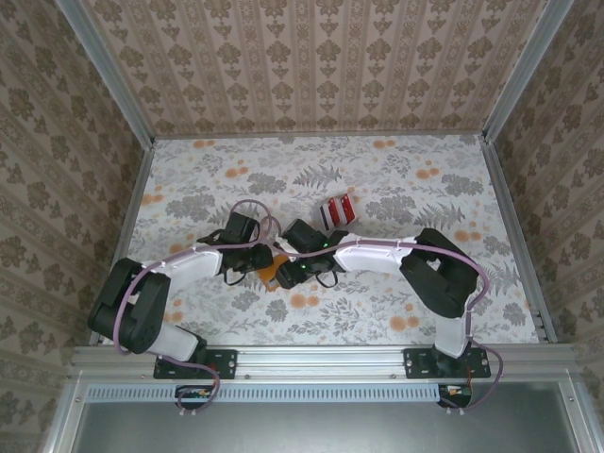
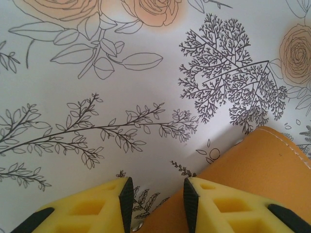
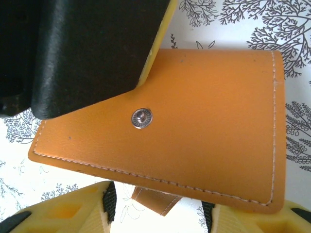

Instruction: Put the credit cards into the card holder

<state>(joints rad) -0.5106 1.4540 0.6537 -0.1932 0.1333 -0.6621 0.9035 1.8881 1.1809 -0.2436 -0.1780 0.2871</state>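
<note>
The orange-tan card holder (image 1: 270, 272) lies mid-table where both arms meet. In the left wrist view its corner (image 2: 252, 170) reaches in between the yellow fingers of my left gripper (image 2: 156, 194). Those jaws stand apart, and bare table shows between the left pad and the leather. In the right wrist view the card holder's stitched flap (image 3: 194, 111) with its metal snap (image 3: 141, 118) lies over my open right gripper (image 3: 158, 206), and a small tab hangs between the pads. The left gripper's black body covers the flap's upper left corner. The credit cards (image 1: 336, 211), a red and white stack, lie apart behind the right gripper (image 1: 288, 269).
A floral-print sheet (image 1: 425, 189) covers the table, which is walled by patterned panels on three sides with metal rails at the edges. The two arms cross the middle of the table. Their bases sit on the near rail (image 1: 311, 359).
</note>
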